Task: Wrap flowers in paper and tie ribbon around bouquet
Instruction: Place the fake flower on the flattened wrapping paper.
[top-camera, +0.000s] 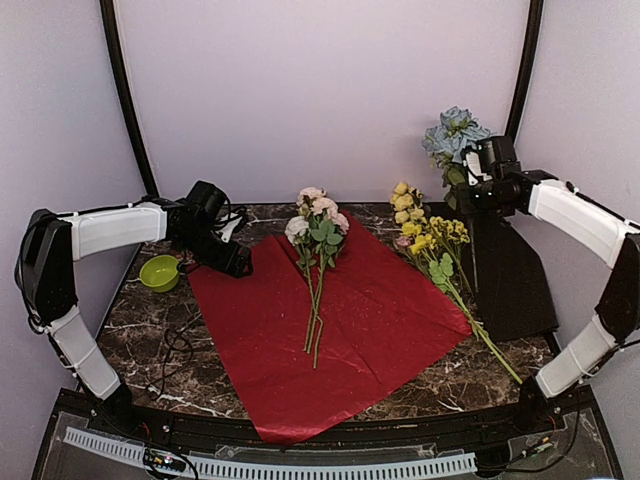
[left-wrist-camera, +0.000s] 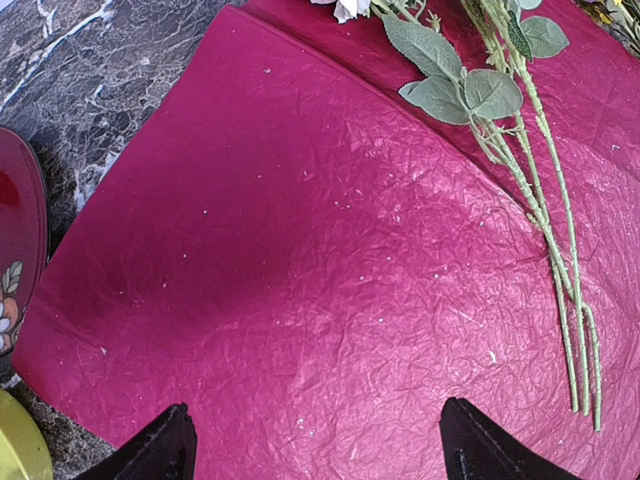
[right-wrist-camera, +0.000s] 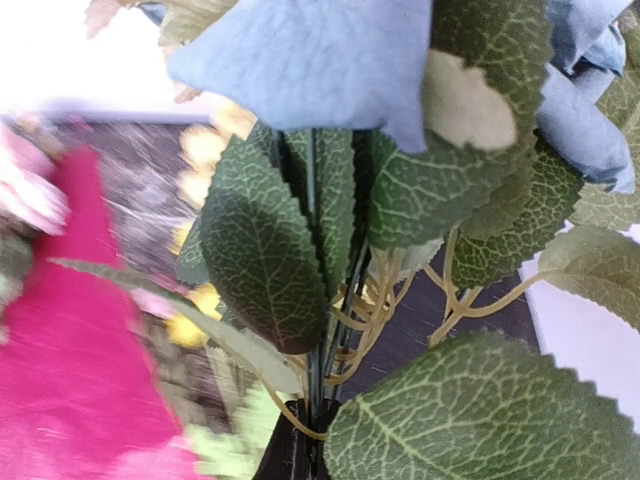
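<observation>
The left gripper (top-camera: 240, 266) hovers with its fingers (left-wrist-camera: 160, 450) spread wide over the paper's (top-camera: 370, 330) left corner, holding nothing. A thin dark loop, probably the ribbon (top-camera: 176, 348), lies on the table (top-camera: 130, 320), nearer the arm bases than those fingers. The roses (top-camera: 318, 215) lie on the paper to the fingers' right. The right gripper (top-camera: 465, 190) has its fingers pressed on the stem of the hydrangea (top-camera: 455, 130) and holds it aloft, with the paper well to its left. Gathering the flowers looks half done, and wrapping and tying are not yet begun.
</observation>
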